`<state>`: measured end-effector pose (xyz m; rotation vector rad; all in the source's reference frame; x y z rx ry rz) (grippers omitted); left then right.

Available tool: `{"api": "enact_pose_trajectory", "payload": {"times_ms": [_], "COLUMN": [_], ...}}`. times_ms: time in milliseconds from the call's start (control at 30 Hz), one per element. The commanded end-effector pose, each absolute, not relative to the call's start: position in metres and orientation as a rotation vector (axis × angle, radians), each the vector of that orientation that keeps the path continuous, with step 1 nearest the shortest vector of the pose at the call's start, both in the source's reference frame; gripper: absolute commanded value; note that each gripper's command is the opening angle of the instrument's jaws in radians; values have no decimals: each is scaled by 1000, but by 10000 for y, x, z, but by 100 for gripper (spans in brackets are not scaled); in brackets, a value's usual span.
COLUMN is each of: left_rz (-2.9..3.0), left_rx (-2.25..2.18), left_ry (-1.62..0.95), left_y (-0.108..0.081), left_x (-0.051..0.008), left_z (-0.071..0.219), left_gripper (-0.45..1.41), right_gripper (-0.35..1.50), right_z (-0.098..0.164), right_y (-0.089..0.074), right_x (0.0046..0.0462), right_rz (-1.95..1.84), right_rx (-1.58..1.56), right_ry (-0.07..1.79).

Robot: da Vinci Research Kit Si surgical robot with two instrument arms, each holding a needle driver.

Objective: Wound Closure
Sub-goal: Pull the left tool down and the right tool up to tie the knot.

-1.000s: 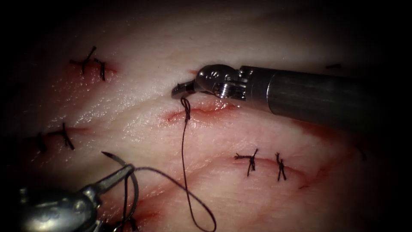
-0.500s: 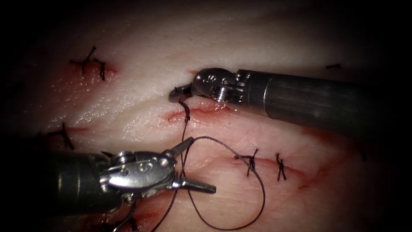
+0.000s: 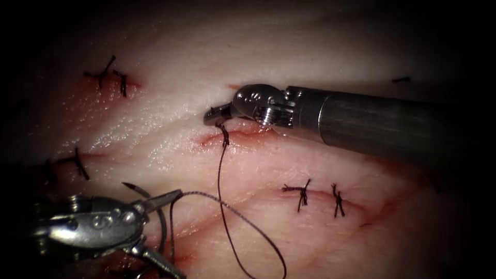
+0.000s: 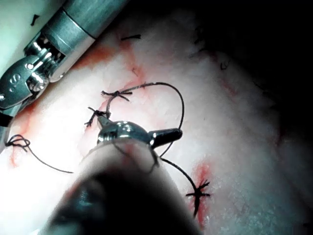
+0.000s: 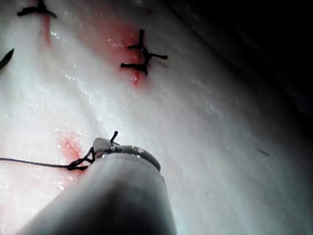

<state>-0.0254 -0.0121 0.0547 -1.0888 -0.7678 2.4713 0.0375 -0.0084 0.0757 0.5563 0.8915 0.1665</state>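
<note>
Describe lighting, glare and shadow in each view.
Endoscope view: light pools centrally, edges dark; glare on the left tool, jaws open, holding nothing; the needle lies on the tissue beside it. Right wrist view: strongly lit tissue; right tool shut on thread. Left wrist view: deep shadow beside bright tissue.

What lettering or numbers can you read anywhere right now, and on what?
Left gripper: one engraved mark on its wrist, like "S", too small to read surely. It is open and holds nothing; the needle lies beside it.
Right gripper: engraved marks on its wrist, unreadable. It is shut on the thread.
Tissue: no text.
</note>
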Motion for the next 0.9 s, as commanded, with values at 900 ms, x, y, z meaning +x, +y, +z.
{"api": "enact_pose_trajectory", "payload": {"times_ms": [900], "left_rz": [3403], "left_rx": [-474], "left_ry": [-527], "left_y": [-90], "left_x": [-181], "left_z": [802], "left_gripper": [125], "right_gripper": [-35], "right_z": [755], "right_y": [-90], "right_x": [391], "right_rz": [154], "right_rx": [543], "right_ry": [895]}}
